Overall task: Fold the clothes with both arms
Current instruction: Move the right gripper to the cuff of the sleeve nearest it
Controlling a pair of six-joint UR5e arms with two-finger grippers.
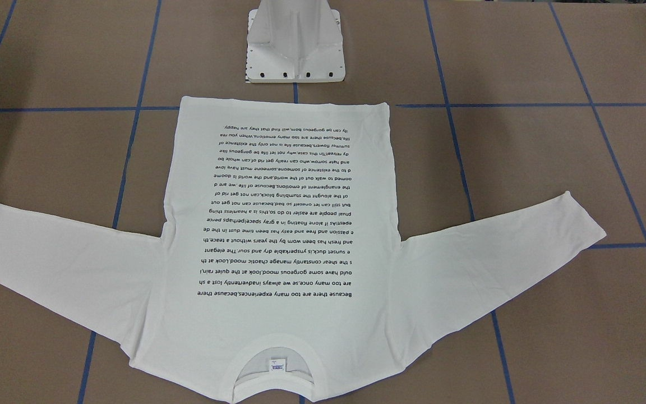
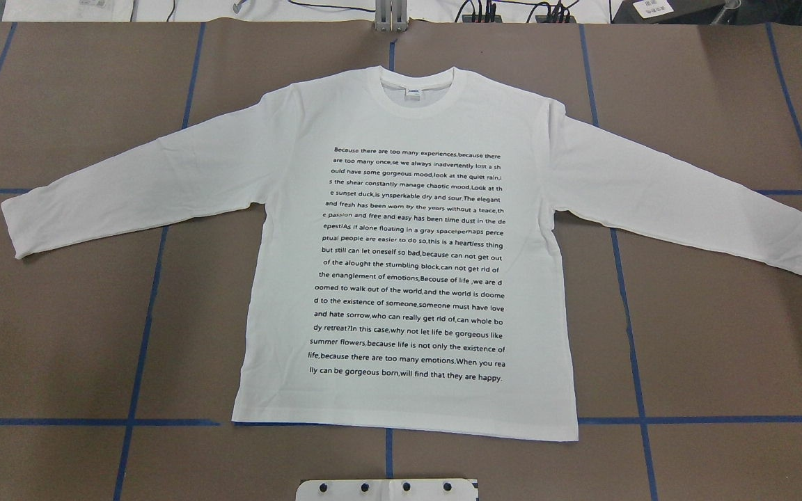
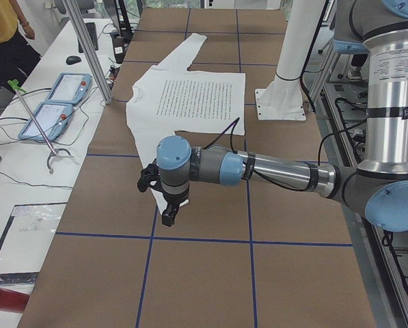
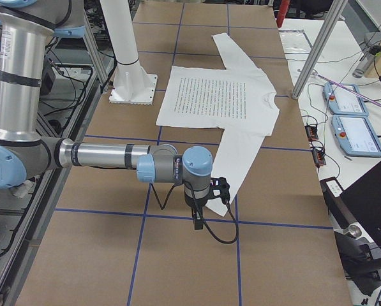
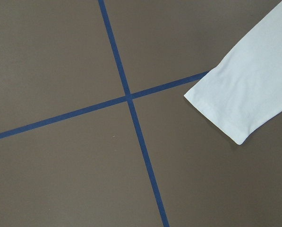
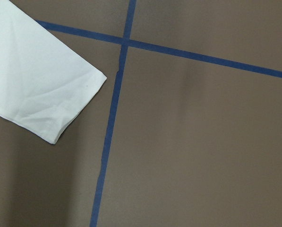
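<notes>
The white long-sleeved shirt (image 1: pixel 278 235) lies flat on the brown table, text side up and both sleeves spread; it also shows in the overhead view (image 2: pixel 408 264). The collar is at the far edge from the robot. My left gripper (image 3: pixel 167 217) hangs above the near sleeve end in the left side view; I cannot tell if it is open. My right gripper (image 4: pixel 198 220) hangs by the other sleeve end; I cannot tell its state either. The left wrist view shows one cuff (image 5: pixel 244 90), the right wrist view the other cuff (image 6: pixel 32 85). No fingers show there.
The white pedestal base (image 1: pixel 295 50) stands just behind the shirt's hem. Blue tape lines (image 2: pixel 143 334) grid the table. Teach pendants (image 3: pixel 53 102) and cables lie on a side bench, where a person (image 3: pixel 5 34) stands.
</notes>
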